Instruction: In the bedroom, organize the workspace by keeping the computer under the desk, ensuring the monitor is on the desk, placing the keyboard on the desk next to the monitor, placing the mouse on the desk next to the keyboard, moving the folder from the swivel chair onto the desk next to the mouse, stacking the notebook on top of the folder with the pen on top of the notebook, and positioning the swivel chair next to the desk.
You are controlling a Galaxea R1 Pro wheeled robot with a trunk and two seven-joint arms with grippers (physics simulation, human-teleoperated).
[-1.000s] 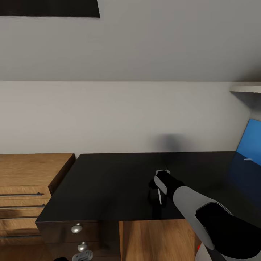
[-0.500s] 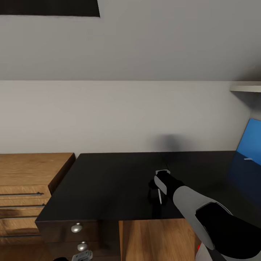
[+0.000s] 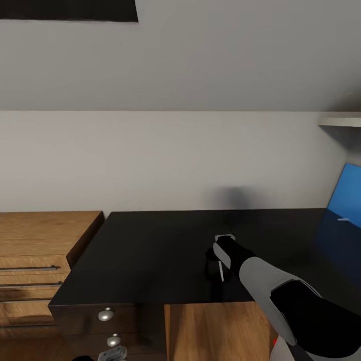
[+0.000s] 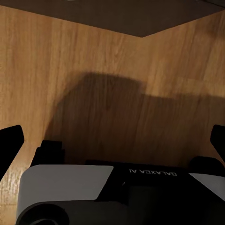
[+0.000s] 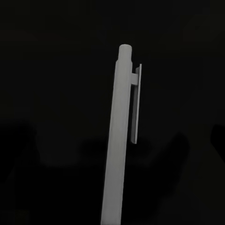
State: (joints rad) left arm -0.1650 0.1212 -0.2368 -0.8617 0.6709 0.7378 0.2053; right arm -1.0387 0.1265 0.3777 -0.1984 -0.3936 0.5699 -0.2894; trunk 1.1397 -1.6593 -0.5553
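Slim white plastic pen (image 3: 220, 271) with a side clip (image 5: 135, 105) lies under the open right gripper (image 3: 219, 264), on the near part of the long glossy black counter (image 3: 150, 245). The right wrist view shows the pen barrel (image 5: 118, 140) running between the fingers against the dark counter top; the gripper looks open, not gripping it, though the finger pads themselves are too dark to make out.

Flat bright blue rectangular folder (image 3: 347, 198) is on the same counter, well right of the pen at the frame edge, apparently tilted up. A small pale mark (image 3: 345, 219) lies on the counter at its foot; can't identify it. Notebook can't be made out.

Step in hand, as I read it: reaching for the pen to pick it up. Next move calls for lowering the right gripper around the pen, closing on it and lifting it, then swinging the right arm rightward along the counter toward the folder, confirming the notebook is on it, then lowering the pen flat on the notebook before opening.

Left gripper (image 4: 112, 140) points at the light wooden floor (image 4: 93, 70), fingers spread wide, holding nothing. Light wooden chest with bar handles (image 3: 40, 250) stands touching the counter's left end.

Versus 0.5 s and 1.0 s ago: pen, right arm and folder unchanged, essentially static.
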